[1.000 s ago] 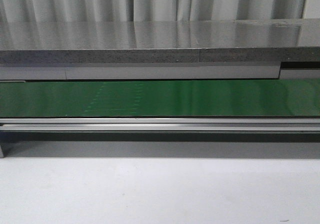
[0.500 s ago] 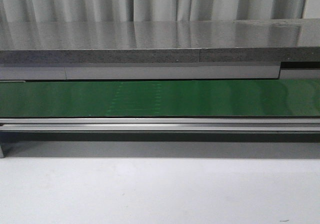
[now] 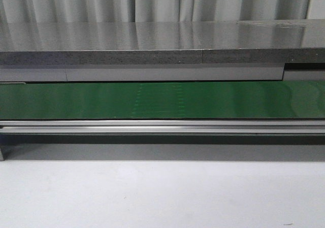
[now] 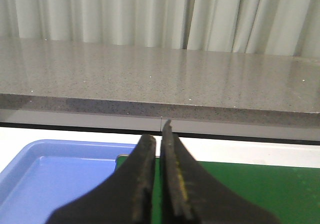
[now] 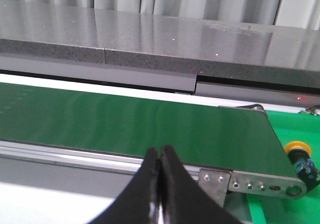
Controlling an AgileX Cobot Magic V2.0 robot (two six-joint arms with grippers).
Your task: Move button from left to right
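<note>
Closest to the lens in the right wrist view is the right gripper (image 5: pixel 160 156), its two black fingers pinched flat together with nothing between them, hanging over the near rail of the green conveyor belt (image 5: pixel 150 126). The left gripper (image 4: pixel 160 144) looks the same in its own view, clenched on nothing, sitting above a blue tray (image 4: pixel 55 171) next to the belt. Past the right gripper, off the belt's end roller on a bright green surface (image 5: pixel 280 209), lies the button (image 5: pixel 299 156). It's tipped on its side: yellow mushroom head toward the belt, black body with bluish markings pointing away toward the frame edge, where it's partly cut off. Only the right wrist camera catches it, so I'd say the right arm is clearly nearer. The front view shows just belt and a grey stone counter (image 3: pixel 152 40) behind.
</note>
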